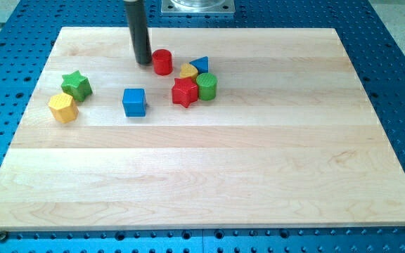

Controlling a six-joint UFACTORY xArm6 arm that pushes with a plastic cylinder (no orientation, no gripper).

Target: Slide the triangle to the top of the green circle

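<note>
The blue triangle (200, 65) lies near the board's top middle, just above the green circle (207, 86). A small yellow block (189, 71) sits against the triangle's left side. A red star (185, 92) touches the green circle's left side. My tip (143, 62) rests on the board just left of the red cylinder (162, 62), well to the left of the triangle.
A blue cube (134, 102) sits left of the cluster. A green star (76, 85) and a yellow hexagon (63, 107) lie near the board's left edge. The wooden board (209, 176) rests on a blue perforated table.
</note>
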